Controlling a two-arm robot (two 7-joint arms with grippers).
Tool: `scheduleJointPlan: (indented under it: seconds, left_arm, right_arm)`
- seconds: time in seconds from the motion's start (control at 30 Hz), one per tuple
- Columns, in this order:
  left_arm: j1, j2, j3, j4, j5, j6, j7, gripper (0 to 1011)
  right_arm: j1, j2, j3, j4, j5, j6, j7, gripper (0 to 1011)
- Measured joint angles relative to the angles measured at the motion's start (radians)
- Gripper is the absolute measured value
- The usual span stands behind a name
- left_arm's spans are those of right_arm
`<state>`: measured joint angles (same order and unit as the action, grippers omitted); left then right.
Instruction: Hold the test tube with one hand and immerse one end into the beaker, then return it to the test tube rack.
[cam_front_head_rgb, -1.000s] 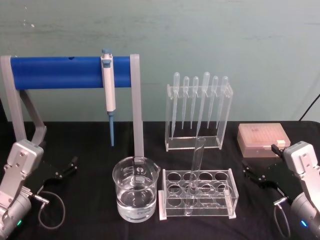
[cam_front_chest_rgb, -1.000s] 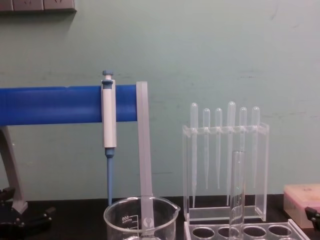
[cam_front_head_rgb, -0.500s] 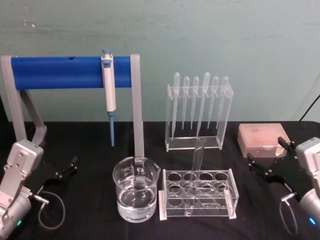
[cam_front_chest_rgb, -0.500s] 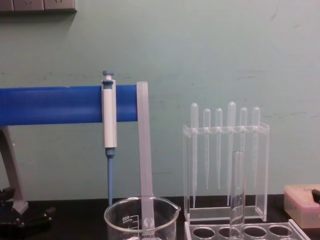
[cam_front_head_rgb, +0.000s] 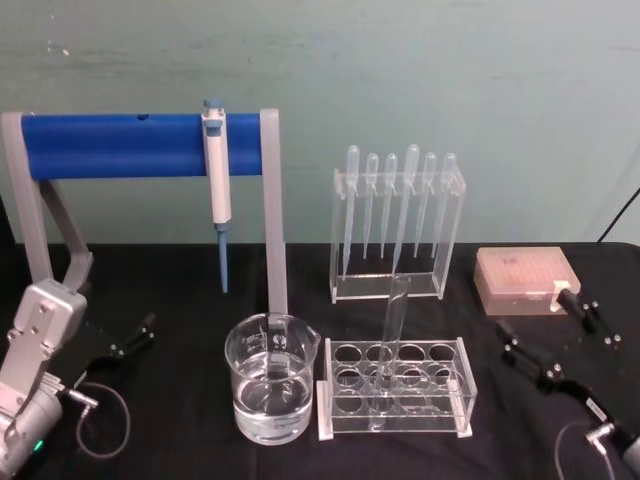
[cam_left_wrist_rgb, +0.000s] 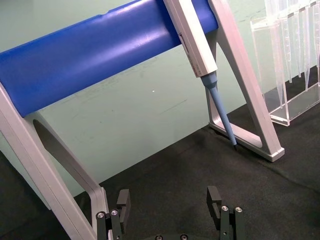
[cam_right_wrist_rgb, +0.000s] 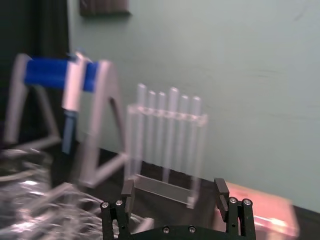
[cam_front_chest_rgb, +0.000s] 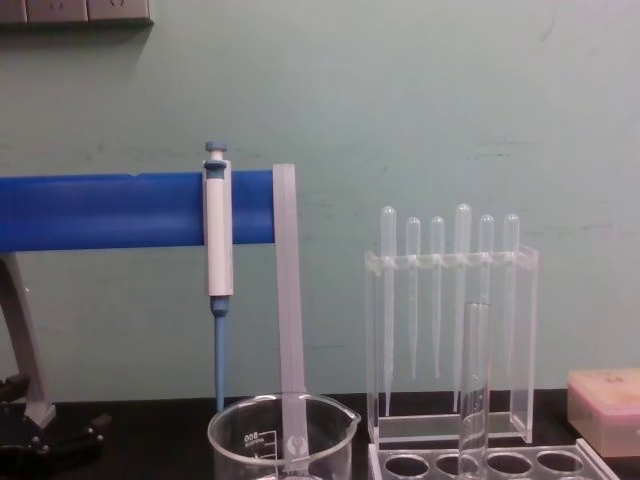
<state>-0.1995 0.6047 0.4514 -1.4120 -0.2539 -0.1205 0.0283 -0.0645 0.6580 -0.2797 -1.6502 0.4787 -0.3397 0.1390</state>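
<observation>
The test tube stands in the rack just right of the beaker, long axis near upright, rim up and leaning slightly. My right end effector is spread wide and empty above the table to the tube's right. It is nearer than my left end effector (also wide, parked beyond the beaker), so I judge the reach is mine, going leftward.

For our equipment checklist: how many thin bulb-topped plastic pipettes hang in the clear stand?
6. The thin plastic pipettes hang in one row across the clear acrylic stand, behind the clear test tube rack; none looks hidden.
</observation>
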Motion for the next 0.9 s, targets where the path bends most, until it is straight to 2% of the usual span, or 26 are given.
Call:
scheduleJointPlan:
  seconds: [0.07,0.1,0.17,0.2,0.27,0.4,0.43,0.47,0.5,0.67,0.83,0.9]
  left_arm:
    - [0.0,0.0,0.0,0.0,0.0,0.0,0.0,1000]
    - [0.0,0.0,0.0,0.0,0.0,0.0,0.0,1000]
    - [0.0,0.0,0.0,0.0,0.0,0.0,0.0,1000]
    - [0.0,0.0,0.0,0.0,0.0,0.0,0.0,1000]
    - [0.0,0.0,0.0,0.0,0.0,0.0,0.0,1000]
    - [0.0,0.0,0.0,0.0,0.0,0.0,0.0,1000]
    - [0.0,0.0,0.0,0.0,0.0,0.0,0.0,1000]
    - [0.0,0.0,0.0,0.0,0.0,0.0,0.0,1000]
    - [0.0,0.0,0.0,0.0,0.0,0.0,0.0,1000]
    - [0.0,0.0,0.0,0.0,0.0,0.0,0.0,1000]
    - [0.0,0.0,0.0,0.0,0.0,0.0,0.0,1000]
    - [0.0,0.0,0.0,0.0,0.0,0.0,0.0,1000]
  right_arm:
    - [-0.012,0.0,0.002,-0.006,0.038,-0.014,0.04,1002]
    - [-0.018,0.001,0.003,-0.009,0.08,-0.021,0.086,1000]
    - [-0.019,0.002,0.001,-0.011,0.12,-0.022,0.131,1002]
    - [-0.016,0.003,-0.002,-0.012,0.157,-0.015,0.176,1000]
    - [-0.008,0.006,-0.005,-0.013,0.186,0.007,0.209,1000]
    - [0.024,0.015,-0.016,-0.015,0.245,0.098,0.271,1002]
    - [0.041,0.019,-0.022,-0.015,0.265,0.147,0.289,1002]
    - [0.049,0.021,-0.025,-0.015,0.272,0.167,0.295,1002]
    - [0.07,0.026,-0.031,-0.013,0.287,0.221,0.31,1000]
    - [0.13,0.031,-0.049,-0.002,0.304,0.339,0.338,1002]
    - [0.208,0.031,-0.084,0.022,0.284,0.438,0.361,1002]
    - [0.23,0.03,-0.095,0.032,0.279,0.459,0.368,1002]
